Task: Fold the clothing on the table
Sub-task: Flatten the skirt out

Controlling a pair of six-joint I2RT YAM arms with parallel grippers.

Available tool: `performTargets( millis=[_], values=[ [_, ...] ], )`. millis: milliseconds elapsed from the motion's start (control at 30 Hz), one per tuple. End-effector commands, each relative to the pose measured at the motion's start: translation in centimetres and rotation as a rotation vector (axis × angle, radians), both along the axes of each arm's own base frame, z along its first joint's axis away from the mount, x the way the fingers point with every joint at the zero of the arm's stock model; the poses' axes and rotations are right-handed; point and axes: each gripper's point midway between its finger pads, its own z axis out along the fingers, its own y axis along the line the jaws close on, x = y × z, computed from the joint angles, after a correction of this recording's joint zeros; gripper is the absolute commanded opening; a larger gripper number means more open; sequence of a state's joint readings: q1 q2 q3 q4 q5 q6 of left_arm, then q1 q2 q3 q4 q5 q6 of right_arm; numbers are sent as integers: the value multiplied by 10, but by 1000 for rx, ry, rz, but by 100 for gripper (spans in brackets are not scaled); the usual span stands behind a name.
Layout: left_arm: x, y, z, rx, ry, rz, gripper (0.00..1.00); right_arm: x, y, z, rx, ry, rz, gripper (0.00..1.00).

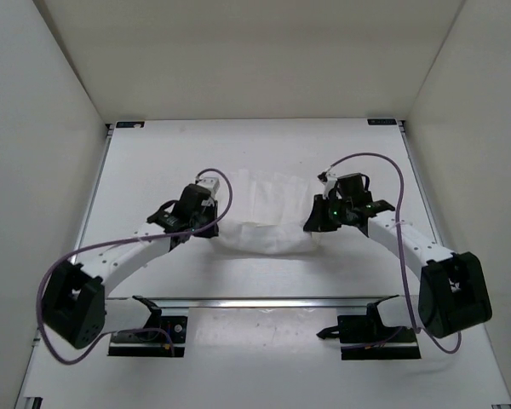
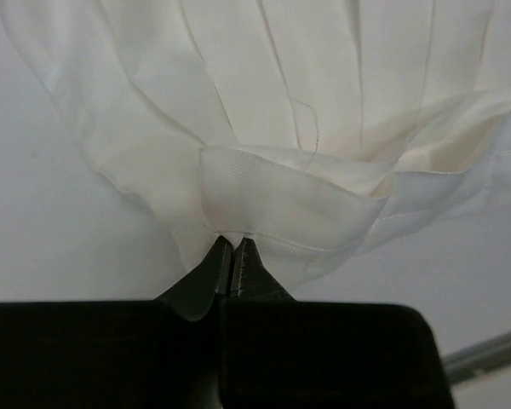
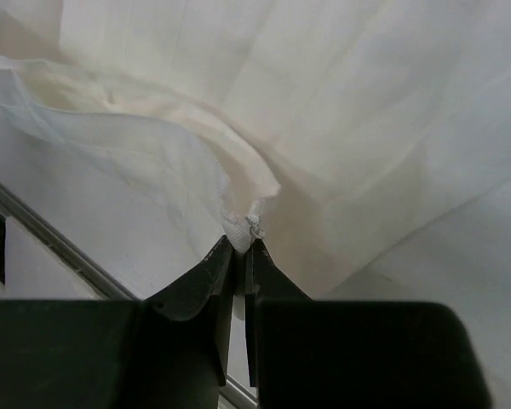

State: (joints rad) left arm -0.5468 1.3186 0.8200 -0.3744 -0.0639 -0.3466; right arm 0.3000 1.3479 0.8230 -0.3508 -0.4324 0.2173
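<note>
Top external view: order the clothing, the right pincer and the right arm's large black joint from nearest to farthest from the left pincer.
1. The clothing, pinched by the left pincer at its left edge.
2. The right pincer, at the opposite, right edge.
3. The right arm's large black joint, at the near right.

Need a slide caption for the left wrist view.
Left gripper shut on a bunched edge of the pleated white clothing, with the white table behind it.
</note>
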Motion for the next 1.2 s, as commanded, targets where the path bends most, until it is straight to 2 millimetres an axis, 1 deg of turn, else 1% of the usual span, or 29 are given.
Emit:
performTargets(
  millis=[0, 33, 67, 100, 133, 167, 233, 267, 333, 400, 433, 500, 533, 600, 633, 667, 700, 767, 800, 867, 900, 933, 967, 1000, 1033, 1067, 1100, 1133, 1167],
  values=[
    [-4, 8, 32, -140, -73, 115, 0, 18, 7, 33, 128, -124, -45, 0],
    [-2, 18, 25, -147, -52, 155, 0, 20, 10, 27, 121, -91, -32, 0],
    [1, 23, 21, -150, -36, 176, 0, 26, 10, 25, 118, -81, -26, 0],
    [9, 29, 18, -151, -20, 201, 0, 36, 9, 33, 106, -100, -22, 0],
    [16, 36, 21, -144, -32, 222, 0, 47, 9, 36, 90, -100, -14, 0],
    [27, 36, 25, -142, -40, 229, 0, 56, 10, 34, 85, -103, -10, 0],
    [48, 41, 35, -125, -83, 235, 0, 83, 10, 60, 91, -180, -6, 0],
    [64, 37, 52, -126, -129, 225, 0, 98, 6, 74, 88, -223, -16, 0],
    [89, 31, 73, -113, -185, 207, 0, 121, -2, 95, 84, -274, -45, 0],
    [120, 21, 110, -119, -290, 168, 0, 138, -6, 127, 102, -349, -45, 0],
    [131, 18, 128, -127, -341, 158, 0, 142, -10, 132, 102, -364, -50, 0],
    [152, 13, 145, -132, -408, 141, 0, 156, -13, 158, 108, -438, -49, 0],
    [164, 11, 156, -122, -438, 137, 0, 162, -17, 164, 91, -467, -62, 0],
    [182, 9, 169, -125, -457, 144, 0, 177, -23, 185, 70, -511, -74, 0],
    [190, 5, 178, -141, -472, 132, 0, 182, -24, 185, 66, -509, -73, 0],
    [191, 4, 181, -146, -473, 134, 0, 184, -25, 195, 70, -525, -73, 0],
    [194, 2, 187, -162, -492, 128, 0, 186, -25, 197, 82, -526, -73, 0],
    [184, -7, 182, -162, -486, 105, 0, 180, -25, 189, 75, -515, -73, 0],
    [173, -4, 175, -147, -474, 103, 0, 171, -26, 180, 64, -495, -81, 1],
    [142, -4, 149, -126, -427, 82, 0, 151, -25, 155, 39, -447, -83, 0],
    [130, -8, 142, -124, -413, 66, 0, 135, -25, 141, 30, -424, -82, 0],
    [110, -1, 126, -111, -380, 65, 0, 116, -24, 125, 35, -388, -76, 0],
    [90, 3, 117, -103, -369, 57, 0, 103, -22, 115, 33, -360, -73, 0],
    [74, 2, 106, -94, -337, 37, 0, 82, -23, 101, 34, -326, -72, 0],
    [52, 7, 100, -86, -316, 29, 0, 60, -25, 90, 33, -295, -78, 1],
    [36, 13, 103, -89, -330, 32, 0, 45, -20, 97, 38, -317, -67, 0],
    [16, 18, 104, -88, -323, 29, 0, 28, -19, 81, 36, -268, -68, 0],
    [6, 20, 107, -96, -317, 31, 0, 13, -18, 85, 53, -270, -73, 0],
    [-7, 23, 120, -129, -335, 40, 0, 0, -16, 97, 60, -302, -66, 0]
  ],
)
